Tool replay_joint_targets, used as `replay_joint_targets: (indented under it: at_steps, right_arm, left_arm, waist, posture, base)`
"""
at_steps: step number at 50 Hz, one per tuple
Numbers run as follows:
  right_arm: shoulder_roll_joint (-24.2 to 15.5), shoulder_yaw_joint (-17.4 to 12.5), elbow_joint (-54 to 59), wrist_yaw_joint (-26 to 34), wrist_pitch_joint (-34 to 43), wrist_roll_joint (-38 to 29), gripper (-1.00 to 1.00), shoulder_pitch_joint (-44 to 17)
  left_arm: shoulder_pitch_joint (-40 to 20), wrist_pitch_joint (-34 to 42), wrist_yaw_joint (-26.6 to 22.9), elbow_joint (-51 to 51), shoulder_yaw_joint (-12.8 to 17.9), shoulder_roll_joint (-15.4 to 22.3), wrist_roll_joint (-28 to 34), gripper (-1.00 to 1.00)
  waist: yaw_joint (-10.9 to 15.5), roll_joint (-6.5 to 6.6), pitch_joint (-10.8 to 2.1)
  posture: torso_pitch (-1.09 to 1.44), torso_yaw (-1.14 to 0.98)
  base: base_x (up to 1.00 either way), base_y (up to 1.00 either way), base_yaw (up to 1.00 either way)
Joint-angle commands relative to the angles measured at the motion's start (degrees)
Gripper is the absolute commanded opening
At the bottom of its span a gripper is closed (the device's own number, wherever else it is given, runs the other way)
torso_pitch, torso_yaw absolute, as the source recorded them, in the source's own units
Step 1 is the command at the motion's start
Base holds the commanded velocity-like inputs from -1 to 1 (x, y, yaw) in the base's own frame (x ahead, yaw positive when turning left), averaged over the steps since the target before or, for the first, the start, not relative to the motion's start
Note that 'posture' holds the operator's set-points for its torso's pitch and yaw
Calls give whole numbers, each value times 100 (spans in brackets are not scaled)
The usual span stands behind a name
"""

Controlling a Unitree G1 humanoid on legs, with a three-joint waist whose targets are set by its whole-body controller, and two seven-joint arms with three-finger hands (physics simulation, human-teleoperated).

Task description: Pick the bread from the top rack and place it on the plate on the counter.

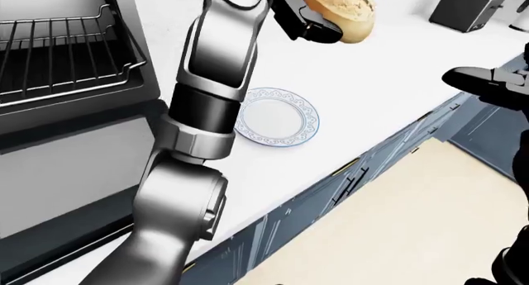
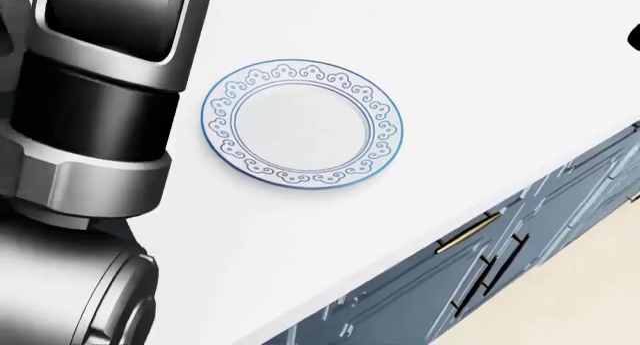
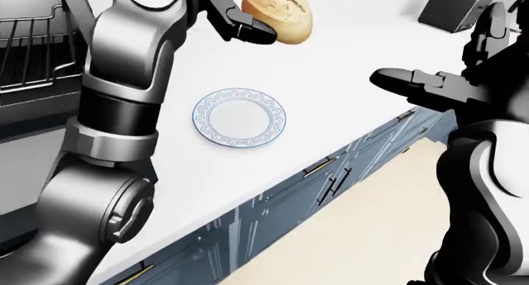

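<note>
Gripping the bread (image 3: 280, 12) high in its dark fingers (image 3: 248, 30), the robot's left hand (image 1: 310, 21) hangs over the white counter (image 3: 347, 93) near the top of both eye views. The loaf is a golden, crusty oval; its long axis runs from upper left to lower right in the right-eye view, lower end tipped toward the counter. It sits above & a bit to the right of the plate (image 3: 240, 121), well apart from it, not touching.

The plate lies flat on the counter, white w/ a blue scroll border around its rim. No brand, label or legible writing shows on any item.

The left arm (image 1: 216, 80) rises through the left of each view, silver w/ a black band. At left in the left-eye view, an oven rack (image 1: 57, 59) of wire bars juts out.

The right hand (image 3: 422, 87) reaches in from the right, fingers held together & holding nothing, just past the counter edge. A dark box-shaped appliance (image 3: 451, 9) stands at top right. Blue cabinet fronts (image 3: 330, 186) w/ dark and brass handles run below the counter.
</note>
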Motion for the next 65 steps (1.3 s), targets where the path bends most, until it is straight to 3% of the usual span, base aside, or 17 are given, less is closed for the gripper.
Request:
replay_joint_targets:
  at_steps: [1, 12, 30, 65]
  right_arm:
    - [-102, -103, -104, 8, -149, -47, 100, -123]
    - [-80, -92, -90, 27, -169, -57, 100, -108]
    - [27, -86, -114, 85, -190, -132, 100, -30]
    - [191, 50, -25, 161, -315, -360, 100, -34]
  left_arm:
    - [-169, -247, 142, -80, 72, 63, 112, -100]
    - [171, -553, 686, 210, 108, -89, 207, -100]
    - [166, -1832, 1746, 2260, 262, 127, 211, -100]
    - [1267, -874, 2098, 1745, 196, 79, 255, -100]
  waist:
    - [-10, -16, -146]
    - [-113, 14, -183]
    - [-184, 51, -252]
    - [-233, 91, -278]
  posture:
    - [0, -66]
    - [0, -66]
    - [0, -66]
    - [0, -66]
  base:
    - [0, 0, 0]
    - [0, 0, 0]
    - [0, 0, 0]
    - [0, 0, 0]
